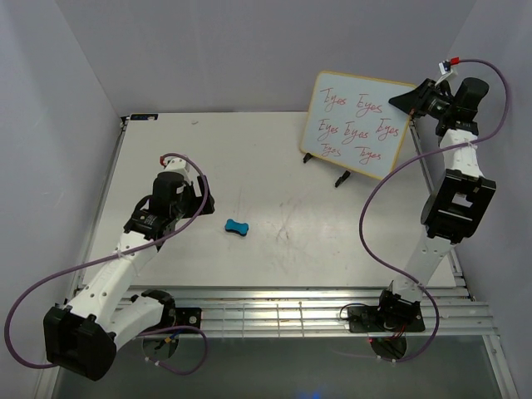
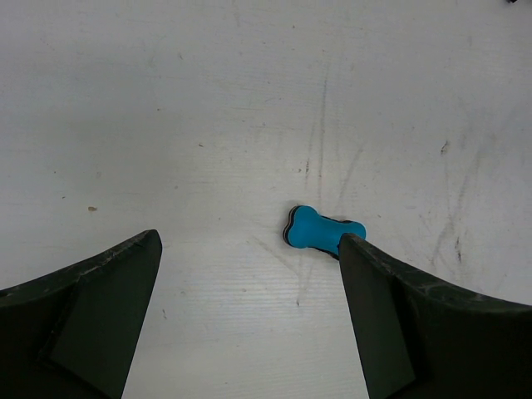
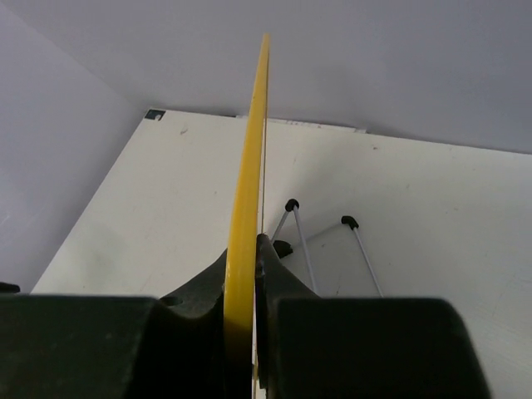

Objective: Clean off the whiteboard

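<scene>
- The whiteboard (image 1: pixel 359 123) stood on its black wire feet (image 3: pixel 291 205) at the upper right of the overhead view, leaning back, with the word "Eyes" written across it in red many times over; none of it looked wiped yet
- The right tool (image 3: pixel 245 249) was pinching the board's right-hand edge, the yellow frame sandwiched between its two fingers in the wrist view; I took that as a steadying hold, so the light board would not slide or tip on its thin stand once something pressed on its face
- The small blue eraser (image 1: pixel 238 227) lay flat on the worktop (image 1: pixel 291 249) near the middle of the overhead view, well apart from the board
- The left tool (image 2: pixel 249 241) hung above the worktop with its fingers spread wide and nothing between them; in its own view the eraser sat just ahead of the right-hand finger, off to the right of the gap
- To my eye the left arm needed to centre over the eraser before closing, so the wiping had not begun
</scene>
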`<action>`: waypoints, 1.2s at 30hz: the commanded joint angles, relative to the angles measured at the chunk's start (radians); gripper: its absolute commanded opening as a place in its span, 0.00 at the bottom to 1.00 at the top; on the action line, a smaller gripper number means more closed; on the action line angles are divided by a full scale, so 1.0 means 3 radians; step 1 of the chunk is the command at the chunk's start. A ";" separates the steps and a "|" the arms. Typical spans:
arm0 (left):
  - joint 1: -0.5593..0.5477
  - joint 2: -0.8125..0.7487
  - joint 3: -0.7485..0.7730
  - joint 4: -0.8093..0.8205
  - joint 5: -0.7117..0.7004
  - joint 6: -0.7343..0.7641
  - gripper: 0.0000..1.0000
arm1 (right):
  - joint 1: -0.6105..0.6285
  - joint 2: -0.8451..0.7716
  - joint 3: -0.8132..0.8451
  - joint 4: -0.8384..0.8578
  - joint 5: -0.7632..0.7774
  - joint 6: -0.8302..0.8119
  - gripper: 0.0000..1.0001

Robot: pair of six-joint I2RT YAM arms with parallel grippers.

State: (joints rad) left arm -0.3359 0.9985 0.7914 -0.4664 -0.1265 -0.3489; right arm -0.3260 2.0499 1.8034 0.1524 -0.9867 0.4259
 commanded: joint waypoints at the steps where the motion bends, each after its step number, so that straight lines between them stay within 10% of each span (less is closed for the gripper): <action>1: -0.0010 -0.0112 -0.0025 0.0061 0.0028 0.0002 0.98 | -0.0018 -0.0288 0.0099 0.0479 0.0343 0.0267 0.08; 21: -0.0010 -0.0184 0.0000 0.0016 -0.0146 -0.0049 0.98 | 0.0554 -0.0941 0.0003 0.0827 0.0778 0.0683 0.08; 36: -0.0010 -0.0158 0.0087 -0.0066 -0.0417 -0.0218 0.98 | 0.1853 -0.3406 -0.3653 0.1634 0.2394 -0.0581 0.08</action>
State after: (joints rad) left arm -0.3359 0.9672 0.7914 -0.4793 -0.2306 -0.4019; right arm 0.2031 1.1213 0.8082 0.4427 -0.3985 0.3386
